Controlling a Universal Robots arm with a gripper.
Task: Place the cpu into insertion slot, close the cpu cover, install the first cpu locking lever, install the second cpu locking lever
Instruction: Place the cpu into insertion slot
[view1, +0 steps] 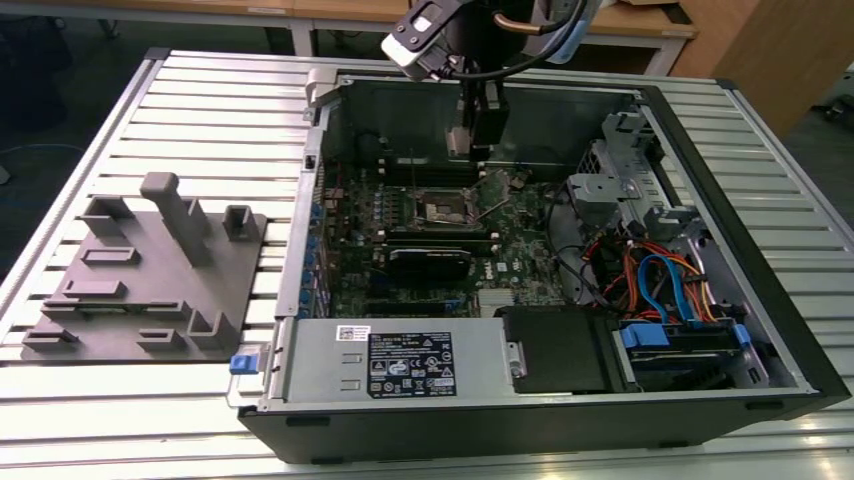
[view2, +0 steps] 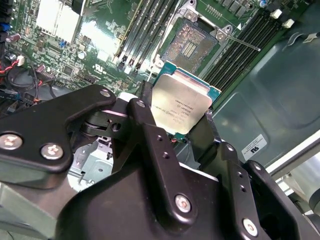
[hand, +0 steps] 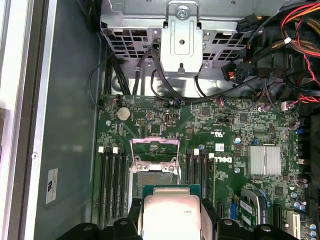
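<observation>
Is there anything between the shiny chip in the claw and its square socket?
No. In the second wrist view the cpu, pinched in the claw, hangs just short of the insertion slot, with nothing between them.

A worktop (view1: 160, 95) of pale ribbed metal slats spans most of the exterior view. It is evenly lit, with soft glare along the ribs. Behind it stands a light wooden desk (view1: 187, 10). A wooden panel (view1: 767, 50) rises at the exterior view's right. Dark floor (view1: 60, 110) lies at its left.
</observation>
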